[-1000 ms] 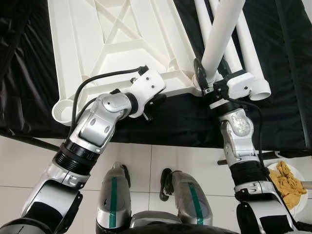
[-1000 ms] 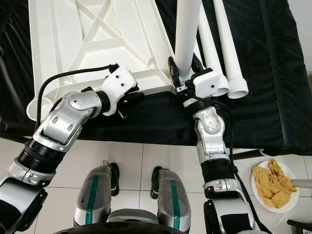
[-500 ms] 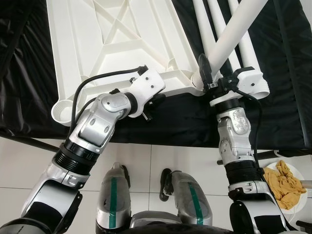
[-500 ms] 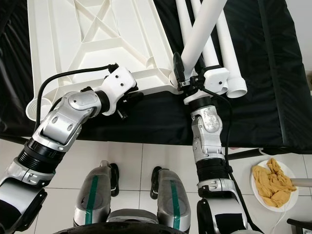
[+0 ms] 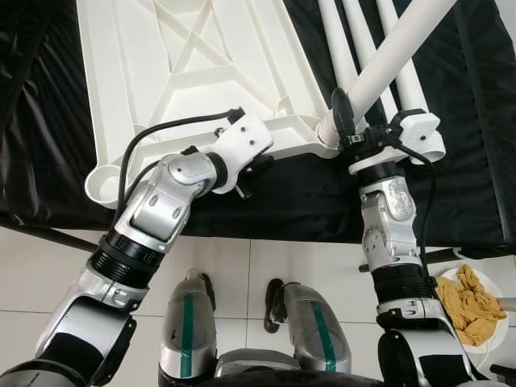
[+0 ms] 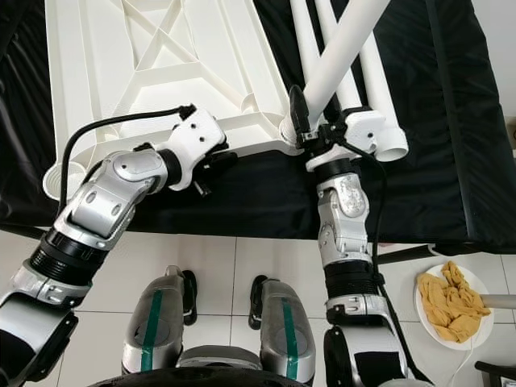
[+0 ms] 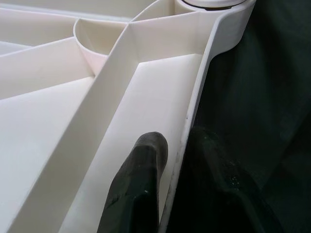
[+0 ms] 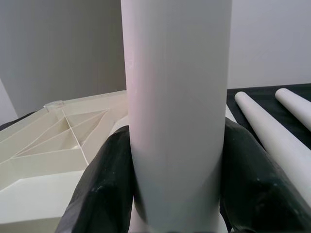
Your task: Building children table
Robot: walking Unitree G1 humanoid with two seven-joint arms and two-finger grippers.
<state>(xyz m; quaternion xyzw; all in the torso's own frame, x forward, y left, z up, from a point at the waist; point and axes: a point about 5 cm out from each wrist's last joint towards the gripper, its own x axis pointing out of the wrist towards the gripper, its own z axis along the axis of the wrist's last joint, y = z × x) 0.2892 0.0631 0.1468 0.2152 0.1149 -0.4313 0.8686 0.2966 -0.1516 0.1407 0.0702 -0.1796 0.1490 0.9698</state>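
While the left hand (image 7: 170, 165) pinches the tabletop (image 5: 185, 72) rim, the right hand (image 8: 177, 194) — forearm roughly level — clamps 1 leg (image 5: 395, 52).

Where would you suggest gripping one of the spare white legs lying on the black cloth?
Probably mid-shaft on the spare leg, coming from above with fingers straddling the round tube across its length; it lies flat beside the tabletop, so the top is open.

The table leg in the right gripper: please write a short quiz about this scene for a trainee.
1. True or false: the left gripper clamps the rim of the upside-down tabletop.
2. The right gripper holds what? A) the table leg B) a cloth C) nothing
3. Which tabletop corner does the leg's lower end meet?

Key: 1 true; 2 A; 3 the near corner socket on the robot's right.
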